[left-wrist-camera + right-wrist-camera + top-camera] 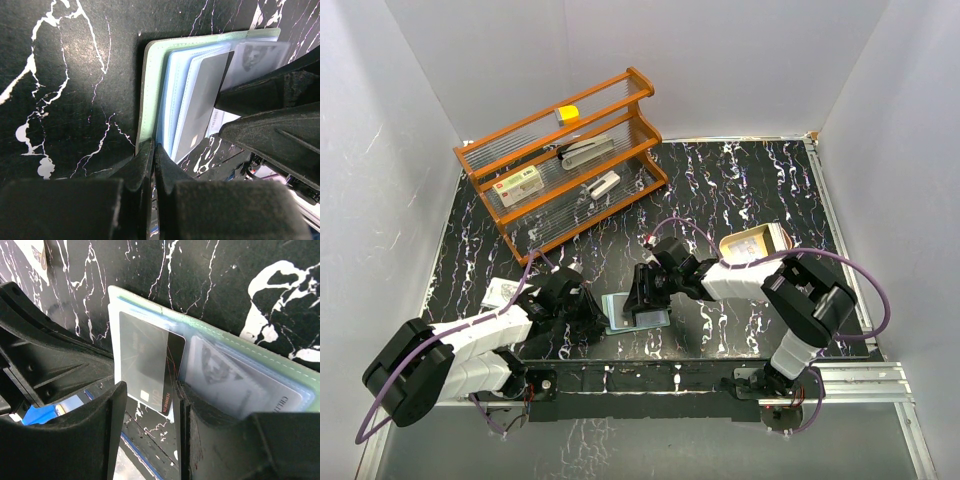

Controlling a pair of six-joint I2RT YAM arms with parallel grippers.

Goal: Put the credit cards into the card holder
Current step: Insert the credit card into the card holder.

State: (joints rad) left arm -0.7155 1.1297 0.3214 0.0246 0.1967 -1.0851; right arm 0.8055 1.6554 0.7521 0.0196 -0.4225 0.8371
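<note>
Half-sleeved in the open card holder [617, 308], near-centre on the worktop [740, 180], the credit card [150, 360] runs lengthwise away from the right gripper [151, 387], jaws apart astride it; the left gripper [151, 150], fingers together, touches the holder's corner.

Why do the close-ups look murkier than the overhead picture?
Top external: bright, even light off white walls. Left wrist: the left claw sits so near the lens that it blurs into a dark mass. Right wrist: the right claw is likewise dark and soft, and the clear sleeve over the credit card has a milky sheen.
</note>
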